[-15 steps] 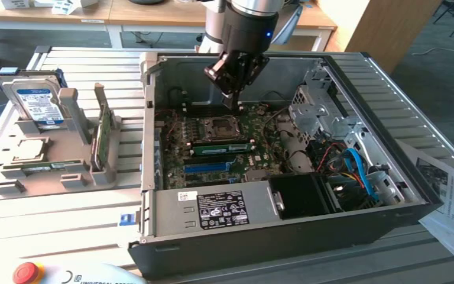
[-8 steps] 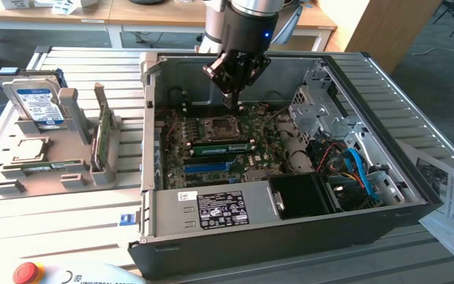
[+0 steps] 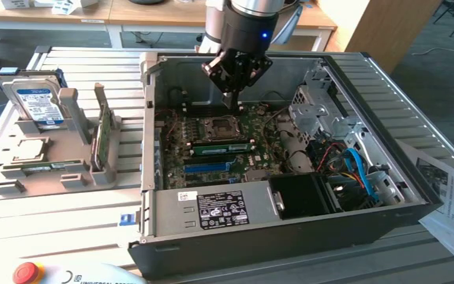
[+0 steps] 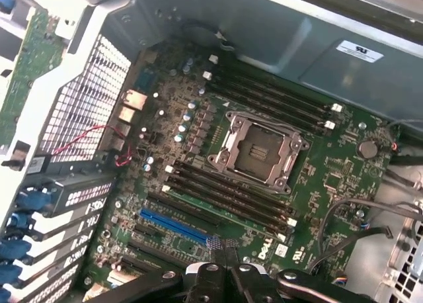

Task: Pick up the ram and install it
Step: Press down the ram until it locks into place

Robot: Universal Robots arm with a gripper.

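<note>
Green ram [image 3: 220, 147] (thin, flat stick)

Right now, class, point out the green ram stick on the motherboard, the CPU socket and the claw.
ram [image 3: 220, 148]: exterior view, middle of its green top edge.
CPU socket [image 4: 256, 152]: wrist view, its open centre.
claw [image 3: 231, 104]: exterior view, tip of its shut fingers.

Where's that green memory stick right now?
In the exterior view the ram lies seated in a motherboard slot inside the open computer case, just below the CPU socket and above the blue slot.
</note>
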